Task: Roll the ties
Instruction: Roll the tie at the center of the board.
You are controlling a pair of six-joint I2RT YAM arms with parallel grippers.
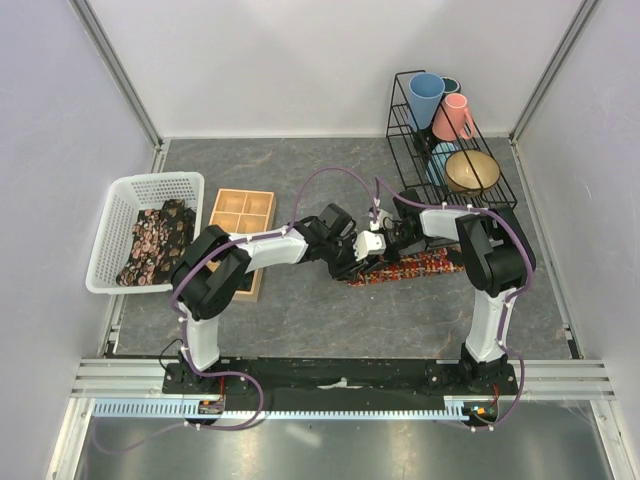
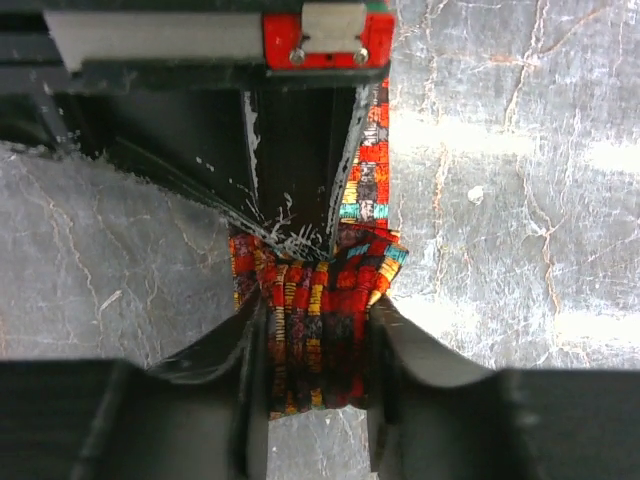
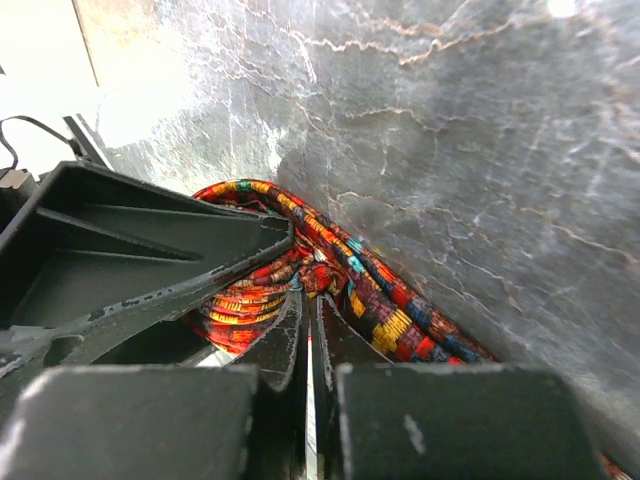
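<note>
One tie point(image 1: 425, 266), dark with red, orange and yellow print, lies on the grey table mid-right, its left end wound into a small roll point(image 2: 312, 300). My left gripper point(image 2: 318, 312) straddles this roll, one finger pressed on each side of it. My right gripper point(image 3: 311, 292) is shut with its tips buried in the roll's centre, pinching the fabric; coils point(image 3: 235, 300) wrap round its left side, and the loose strip point(image 3: 405, 320) runs off to the right. In the top view both grippers point(image 1: 350, 258) point(image 1: 385, 240) meet at the tie's left end. More ties point(image 1: 155, 242) lie in the white basket.
The white basket point(image 1: 110, 215) sits at the left edge. A wooden compartment tray point(image 1: 242, 212) lies beside it, partly under the left arm. A black wire rack point(image 1: 500, 185) holding cups and a bowl stands at the back right. White walls close in the table.
</note>
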